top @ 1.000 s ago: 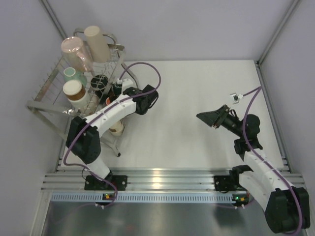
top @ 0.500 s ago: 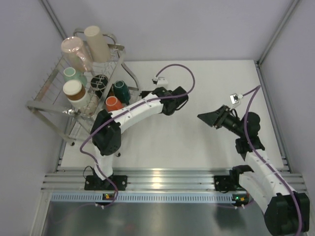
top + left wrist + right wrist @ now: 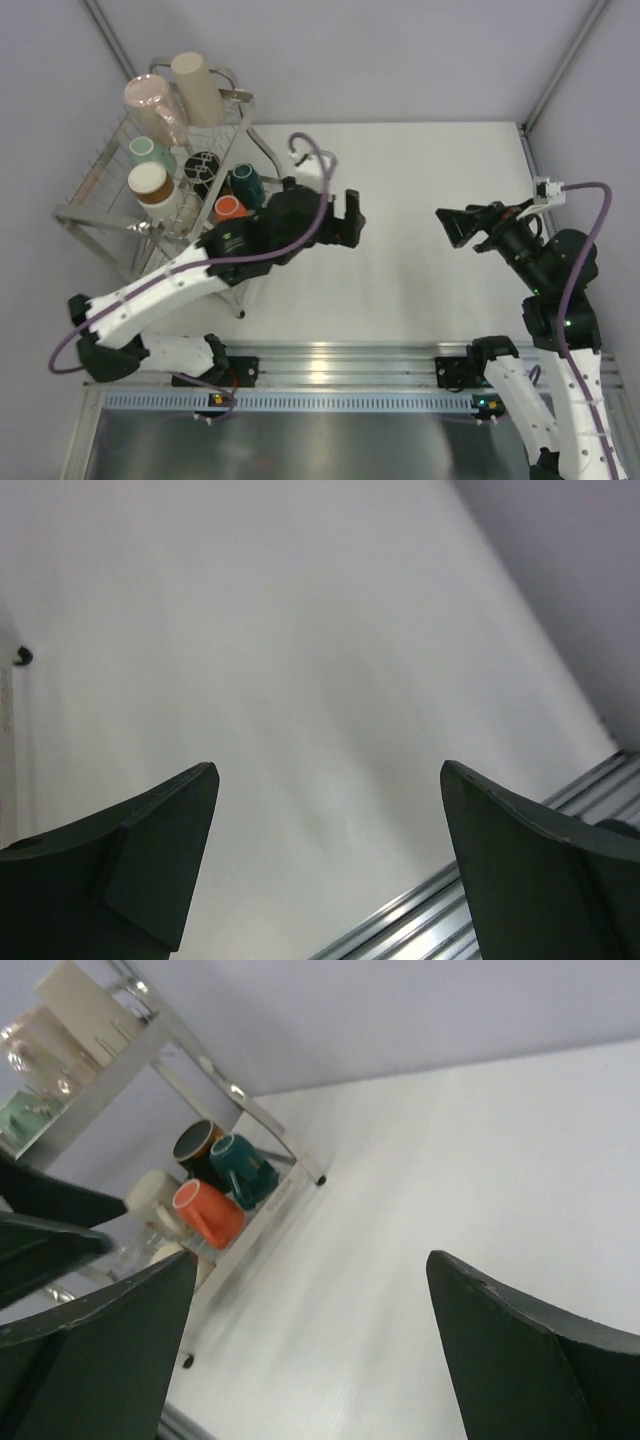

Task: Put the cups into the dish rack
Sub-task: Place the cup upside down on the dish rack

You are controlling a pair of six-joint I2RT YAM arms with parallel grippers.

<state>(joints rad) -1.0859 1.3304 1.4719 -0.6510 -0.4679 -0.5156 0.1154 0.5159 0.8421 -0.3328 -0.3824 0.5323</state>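
White desk carries a silver wire dish rack at its far left corner. The cups sit tipped on its slanted tiers, probably so they drain. Over mid-desk the left gripper and right gripper hover, both spread wide, holding nothing.

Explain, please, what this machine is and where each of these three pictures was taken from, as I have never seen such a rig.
These are two robot arms bolted at the near edge of a white table. The overhead picture looks down from above and behind them; the other two come from cameras on the wrists, one per arm. The left end effector and right end effector are both open and hold nothing. At the far left stands a wire dish rack holding cups, among them an orange cup and a teal mug.
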